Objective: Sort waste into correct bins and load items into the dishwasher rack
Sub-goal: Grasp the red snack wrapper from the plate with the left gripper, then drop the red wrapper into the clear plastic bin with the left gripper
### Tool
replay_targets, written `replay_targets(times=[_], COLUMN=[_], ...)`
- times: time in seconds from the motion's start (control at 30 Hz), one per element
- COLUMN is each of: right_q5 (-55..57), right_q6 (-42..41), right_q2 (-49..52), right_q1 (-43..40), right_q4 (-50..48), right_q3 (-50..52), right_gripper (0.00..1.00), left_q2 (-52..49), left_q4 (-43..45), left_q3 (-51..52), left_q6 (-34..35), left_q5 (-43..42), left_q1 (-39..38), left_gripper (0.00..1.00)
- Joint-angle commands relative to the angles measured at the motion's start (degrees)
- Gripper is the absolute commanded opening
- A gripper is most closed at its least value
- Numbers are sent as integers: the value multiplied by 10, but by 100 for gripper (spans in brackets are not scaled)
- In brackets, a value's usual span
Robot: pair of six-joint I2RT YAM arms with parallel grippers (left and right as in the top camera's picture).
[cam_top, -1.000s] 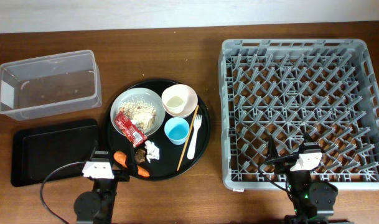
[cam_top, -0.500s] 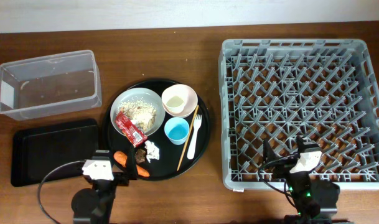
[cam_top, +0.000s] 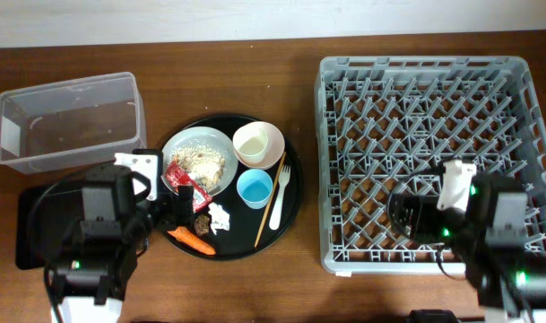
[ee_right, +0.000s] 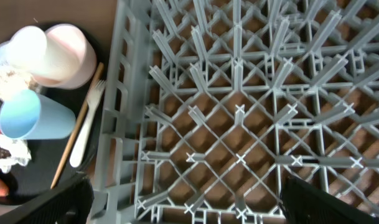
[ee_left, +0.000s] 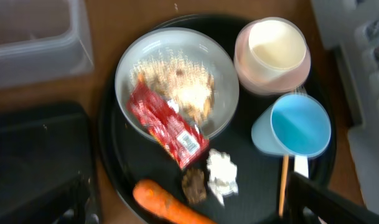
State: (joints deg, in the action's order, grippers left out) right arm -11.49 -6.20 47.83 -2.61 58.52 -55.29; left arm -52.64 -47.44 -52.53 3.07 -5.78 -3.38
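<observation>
Both arms have swung up off the near edge in the last second. My left gripper, fingers spread and empty, hangs over the carrot at the round tray's 7 o'clock, with the red wrapper beyond it on the plate. The right gripper, fingers also spread, hovers over the rack's near-left part. Nothing is sorted yet, and the black tray and clear tub wait at 9 and 10 o'clock.

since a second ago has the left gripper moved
Yes. In the overhead view the left gripper has moved up the picture, from the round black tray's near-left rim to over its left side, beside the carrot.
</observation>
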Motion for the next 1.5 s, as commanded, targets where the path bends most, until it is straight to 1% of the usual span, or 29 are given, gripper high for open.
replay_targets(times=[0.0, 0.1, 0.27, 0.37, 0.47, 0.5, 0.53, 0.57, 0.6, 0.63, 0.67, 0.7, 0.73, 0.77, 0.8, 0.9, 0.97, 1.03, 1.07, 1.1, 1.17, 1.2, 1.23, 1.37, 1.47], right_q5=[17, 47, 46, 47, 47, 47, 47, 46, 47, 47, 47, 47, 47, 47, 47, 47, 47, 47, 47, 47, 47, 47, 47, 46, 46], right_q6=[0, -1, -1, -1, -1, -1, -1, -1, -1, -1, -1, -1, -1, -1, -1, -1, -1, -1, -1, -1, -1, -1, -1, -1, -1], right_q2=[56, 82, 88, 88, 88, 88, 88, 88, 88, 88, 88, 88, 88, 88, 88, 88, 88, 88, 88, 88, 88, 88, 88, 88, 88], right_q1=[3, 3, 3, 3, 3, 3, 3, 3, 3, 3, 3, 3, 3, 3, 3, 3, 3, 3, 3, 3, 3, 3, 3, 3, 3], right_q4=[33, 37, 37, 37, 37, 37, 37, 37, 37, 37, 37, 37, 37, 37, 37, 37, 37, 37, 37, 37, 37, 37, 37, 37, 37], right_q3=[-33, -33, -33, -33, -33, -33, -33, -33, -33, -33, -33, -33, -33, -33, -33, -33, -33, -33, -33, -33, -33, -33, -33, -33, -33], right_gripper=[99, 99, 99, 99, 99, 99, 99, 99, 99, 99, 99, 99, 99, 99, 99, 99, 99, 99, 99, 99, 99, 99, 99, 99, 99], left_q2=[-40, -85, -239, -321, -381, -393, -402, -407, -407, -407, -407, -407, -407, -407, -407, -396, -374, -329, -303, -278, -242, -238, -238, -285, -352], left_q4=[-14, 21, 79, 126, 140, 147, 154, 161, 165, 170, 170, 170, 170, 170, 170, 165, 147, 123, 121, 125, 159, 171, 203, 315, 404], left_q3=[-12, -11, -11, -11, -11, -11, -11, -11, -11, -12, -12, -12, -12, -12, -12, -18, -35, -71, -90, -103, -110, -110, -110, -110, -110], left_q6=[7, 8, 100, 123, 134, 134, 134, 134, 134, 134, 134, 134, 134, 134, 134, 134, 134, 133, 113, 107, 108, 108, 108, 108, 108], left_q5=[-24, -24, -18, -20, -20, -20, -20, -20, -20, -20, -20, -20, -20, -20, -20, -20, -20, -19, -18, 5, 89, 118, 154, 163, 161], left_q1=[-1, -1, -1, -1, -1, -1, -1, -1, -1, -1, -1, -1, -1, -1, -1, -1, -1, -1, -1, 1, 12, 19, 40, 115, 155], left_gripper=[99, 99, 99, 99, 98, 96, 91, 75, 63, 46, 36, 20, 7, 2, 1, 0, 0, 0, 1, 0, 1, 1, 1, 0, 1])
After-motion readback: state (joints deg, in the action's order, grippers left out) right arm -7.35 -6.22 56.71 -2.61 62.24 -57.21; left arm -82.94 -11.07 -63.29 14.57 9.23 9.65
